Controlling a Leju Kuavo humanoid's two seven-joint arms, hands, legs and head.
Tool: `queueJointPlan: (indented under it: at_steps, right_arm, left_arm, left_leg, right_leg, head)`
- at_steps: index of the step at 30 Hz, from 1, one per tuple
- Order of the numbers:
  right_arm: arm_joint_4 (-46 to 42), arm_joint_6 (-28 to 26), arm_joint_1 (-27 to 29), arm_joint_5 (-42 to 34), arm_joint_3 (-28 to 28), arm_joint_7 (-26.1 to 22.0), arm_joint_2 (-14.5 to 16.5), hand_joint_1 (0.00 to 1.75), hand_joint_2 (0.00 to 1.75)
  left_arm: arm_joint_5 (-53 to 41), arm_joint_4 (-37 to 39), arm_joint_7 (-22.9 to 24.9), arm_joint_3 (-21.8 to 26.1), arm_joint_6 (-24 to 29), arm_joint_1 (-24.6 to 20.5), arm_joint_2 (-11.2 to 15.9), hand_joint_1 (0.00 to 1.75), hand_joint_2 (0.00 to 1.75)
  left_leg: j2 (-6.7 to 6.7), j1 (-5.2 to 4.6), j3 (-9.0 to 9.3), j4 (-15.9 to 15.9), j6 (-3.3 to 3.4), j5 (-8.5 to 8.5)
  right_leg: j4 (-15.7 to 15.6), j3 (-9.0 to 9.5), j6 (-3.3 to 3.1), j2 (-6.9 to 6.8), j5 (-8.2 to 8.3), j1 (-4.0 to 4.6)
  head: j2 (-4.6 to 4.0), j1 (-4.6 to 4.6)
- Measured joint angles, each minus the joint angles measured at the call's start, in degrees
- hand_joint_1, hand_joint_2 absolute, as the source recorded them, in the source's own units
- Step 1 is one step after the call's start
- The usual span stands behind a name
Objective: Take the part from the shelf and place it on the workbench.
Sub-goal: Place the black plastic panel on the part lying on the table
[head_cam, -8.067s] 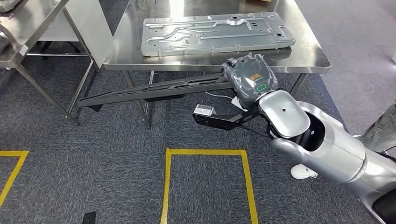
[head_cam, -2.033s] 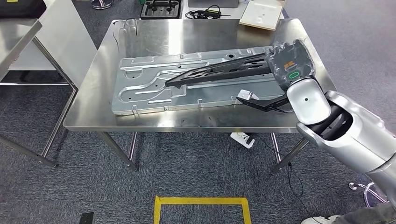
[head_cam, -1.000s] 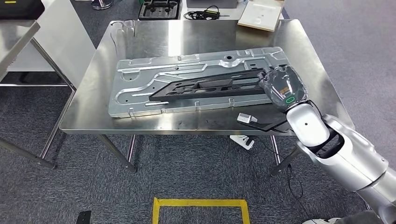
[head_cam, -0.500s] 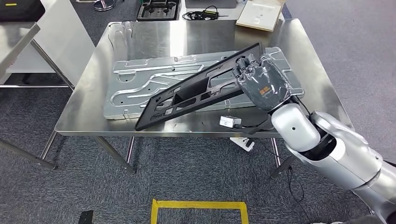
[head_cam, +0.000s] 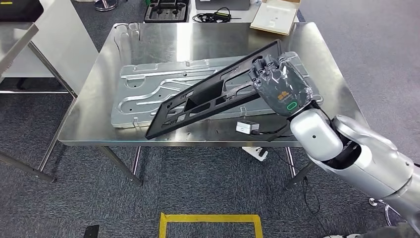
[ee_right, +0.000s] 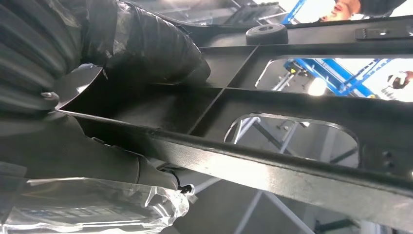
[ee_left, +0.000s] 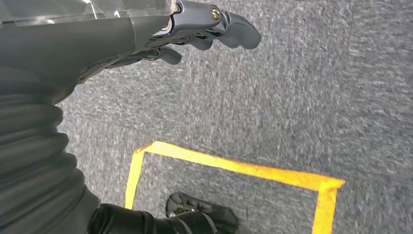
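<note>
Left hand hangs low over grey carpet near a yellow floor marking, fingers loosely curled with nothing in them, so I leave it out of this. Taking the stamped metal plate on the workbench as my landmark: the part, a long black frame with open cut-outs and ribs, lies diagonally across that plate. Its low end reaches past the plate's near-left edge almost to the table's front rim, and its high end rises toward the plate's far-right corner. It sits tilted on edge, not flat. My right hand grips it near the high end, over the plate's right end, fingers wrapped over the lower rail; from the wrist I see the thumb pressed against the frame's inner face. Long axis runs away from the hand toward the plate's near-left. I judge the coming move needs the high end lowered until the frame rests flat, then let go.
</note>
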Motion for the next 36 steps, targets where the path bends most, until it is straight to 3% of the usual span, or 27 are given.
queueJointPlan:
  at_steps: [2, 4, 5, 6, 7, 9, 11, 14, 16, 19, 20, 21, 22, 25, 27, 31, 32, 34, 36]
  right_arm:
    - [-0.61, 0.66, -0.05, 0.00, -0.79, -1.12, -1.48, 1.75, 1.75]
    - [-1.24, 1.65, -0.07, 0.00, -1.90, -2.56, -2.98, 1.75, 1.75]
    - [-1.49, 1.99, -0.05, 0.00, -2.36, -3.21, -3.65, 1.75, 1.75]
    - [-1.73, 2.14, -0.06, 0.00, -2.72, -3.71, -4.25, 1.75, 1.75]
    - [-1.97, 2.16, -0.09, 0.00, -3.02, -4.01, -4.82, 1.75, 1.75]
    - [-2.56, 2.06, -0.24, 0.00, -3.48, -4.01, -5.83, 1.75, 1.75]
    - [-3.21, 1.82, -0.33, 0.00, -3.79, -3.43, -6.71, 1.75, 1.75]
    - [-3.92, 1.44, -0.32, 0.00, -3.92, -2.39, -8.14, 1.75, 1.75]
    - [-4.32, 1.28, -0.36, 0.00, -3.92, -1.89, -8.87, 1.75, 1.75]
    - [-4.63, 1.13, -0.38, 0.00, -3.92, -1.64, -9.56, 1.75, 1.75]
    - [-4.71, 1.01, -0.34, 0.00, -3.92, -1.58, -9.75, 1.75, 1.75]
    - [-4.84, 0.90, -0.31, 0.00, -3.92, -1.49, -9.96, 1.75, 1.75]
    - [-5.06, 0.85, -0.29, 0.00, -3.92, -1.37, -10.20, 1.75, 1.75]
    - [-6.56, 1.70, -0.44, 0.00, -3.92, -0.62, -11.11, 1.75, 1.75]
    - [-7.91, 2.38, -0.71, 0.00, -3.85, 0.43, -11.78, 1.75, 1.75]
    - [-9.92, 2.08, -1.06, 0.00, -3.71, 2.70, -12.95, 1.75, 1.75]
    - [-10.31, 1.79, -1.17, 0.00, -3.69, 3.13, -13.25, 1.75, 1.75]
    - [-10.85, 0.90, -1.02, 0.00, -3.63, 3.85, -13.61, 1.75, 1.75]
    - [-11.12, -1.10, 0.85, -0.31, -3.89, 4.24, -13.55, 1.75, 1.75]
  left_arm:
    - [0.01, 0.00, 0.01, -0.03, -0.01, 0.06, -0.01, 0.00, 1.75]
    - [0.01, 0.00, -0.03, -0.09, -0.06, 0.09, -0.01, 0.00, 1.75]
    - [0.01, 0.00, -0.05, -0.14, -0.10, 0.13, -0.01, 0.00, 1.75]
    - [0.01, 0.00, -0.06, -0.21, -0.15, 0.16, -0.01, 0.00, 1.75]
    - [0.02, 0.00, -0.06, -0.31, -0.19, 0.18, -0.02, 0.00, 1.75]
    - [0.08, 0.00, -0.06, -0.46, -0.22, 0.17, -0.06, 0.00, 1.75]
    - [0.20, 0.00, -0.06, -0.53, -0.22, 0.13, -0.08, 0.00, 1.75]
    - [0.39, 0.00, -0.13, -0.56, -0.22, 0.11, 0.05, 0.00, 1.75]
    - [0.43, 0.00, -0.22, -0.57, -0.23, 0.11, 0.25, 0.00, 1.75]
    - [0.45, 0.00, -0.27, -0.63, -0.25, 0.06, 0.38, 0.00, 1.75]
    - [0.48, 0.00, -0.27, -0.68, -0.25, 0.10, 0.39, 0.00, 1.75]
    - [0.50, 0.00, -0.26, -0.74, -0.26, 0.16, 0.39, 0.00, 1.75]
    - [0.55, 0.00, -0.25, -0.79, -0.27, 0.19, 0.38, 0.00, 1.75]
    - [0.72, 0.00, -0.20, -0.86, -0.22, 0.13, 0.39, 0.00, 1.75]
    - [0.84, 0.00, -0.13, -0.91, -0.16, 0.08, 0.40, 0.00, 1.75]
    - [1.04, 0.00, -0.12, -0.96, -0.08, 0.06, 0.38, 0.00, 1.75]
    - [1.04, 0.00, -0.16, -0.96, -0.07, 0.04, 0.37, 0.00, 1.75]
    - [1.03, 0.00, -0.22, -1.01, -0.05, 0.01, 0.36, 0.00, 1.75]
    - [1.05, 0.00, -0.22, -1.09, -0.04, 0.01, 0.36, 0.00, 1.75]
  left_leg:
    - [0.15, 0.26, 0.64, -0.92, 0.65, 0.41]
    - [0.12, 0.15, 0.71, -0.99, 1.03, 0.41]
    - [0.11, 0.11, 0.70, -0.92, 1.06, 0.37]
    - [0.11, 0.08, 0.70, -0.81, 1.05, 0.30]
    - [0.11, 0.08, 0.70, -0.61, 0.99, 0.17]
    - [0.08, 0.05, 0.59, 0.08, 0.64, -0.32]
    - [0.03, -0.13, 0.28, 0.87, 0.13, -0.82]
    - [0.02, -0.27, 0.06, 1.02, -0.55, -0.99]
    - [0.04, -0.16, -0.71, 2.83, -1.24, -2.30]
    - [0.05, 0.23, -5.23, 12.28, -2.21, -6.78]
    - [0.05, 0.34, -6.70, 15.02, -2.37, -7.49]
    - [0.06, 0.40, -7.36, 15.96, -2.43, -7.18]
    - [0.06, 0.45, -7.01, 14.79, -2.41, -5.84]
    - [0.04, 0.35, -2.20, 4.23, -1.84, -0.69]
    - [-0.04, 0.04, -0.48, 0.75, -1.30, -0.22]
    - [-0.01, 0.10, 0.54, -0.56, 0.04, -0.11]
    - [0.04, 0.21, 0.88, -0.92, 0.39, -0.03]
    - [0.08, 0.14, 1.19, -1.06, 0.91, -0.20]
    - [0.02, 0.07, 1.54, -1.03, 1.12, -0.53]
  right_leg:
    - [4.09, -1.70, 0.22, -0.15, -2.52, 0.07]
    - [10.89, -4.97, 0.31, -0.16, -5.67, 0.10]
    - [13.13, -6.14, 0.39, -0.16, -6.20, 0.10]
    - [13.44, -6.39, 0.45, -0.17, -5.69, 0.09]
    - [11.71, -5.60, 0.47, -0.18, -4.26, 0.07]
    - [4.72, -2.03, 0.35, -0.24, -0.93, 0.07]
    - [0.13, 0.30, -0.02, -0.23, 0.30, 0.17]
    - [-0.56, 0.53, -0.72, -0.13, 0.30, 0.20]
    - [-0.92, 0.76, -1.24, -0.15, 0.46, -0.05]
    - [-1.06, 0.91, -1.67, -0.18, 0.41, -0.19]
    - [-1.05, 0.93, -1.72, -0.15, 0.35, -0.19]
    - [-1.04, 0.97, -1.75, -0.10, 0.29, -0.19]
    - [-1.04, 1.07, -1.70, -0.06, 0.21, -0.20]
    - [-1.06, 1.48, -1.26, 0.00, -0.13, -0.15]
    - [-1.24, 1.52, -0.74, 0.01, -0.22, -0.11]
    - [-0.48, 1.41, 0.39, -0.07, -1.12, -0.06]
    - [1.67, 0.41, 0.48, -0.11, -2.29, 0.00]
    - [8.73, -3.31, 0.52, -0.16, -5.25, 0.05]
    - [13.51, -6.23, 0.64, -0.17, -5.96, 0.08]
  head:
    - [0.01, 0.12]
    - [0.00, 0.16]
    - [0.00, 0.16]
    - [-0.01, 0.15]
    - [-0.01, 0.15]
    - [-0.01, 0.16]
    - [0.00, 0.09]
    - [0.00, 0.07]
    - [-0.01, -0.09]
    - [-0.01, -0.32]
    - [-0.01, -0.32]
    - [0.00, -0.33]
    - [0.00, -0.33]
    - [-0.01, -0.30]
    - [-0.01, -0.28]
    - [0.01, -0.18]
    - [0.00, -0.10]
    - [0.00, 0.01]
    - [-0.01, 0.04]
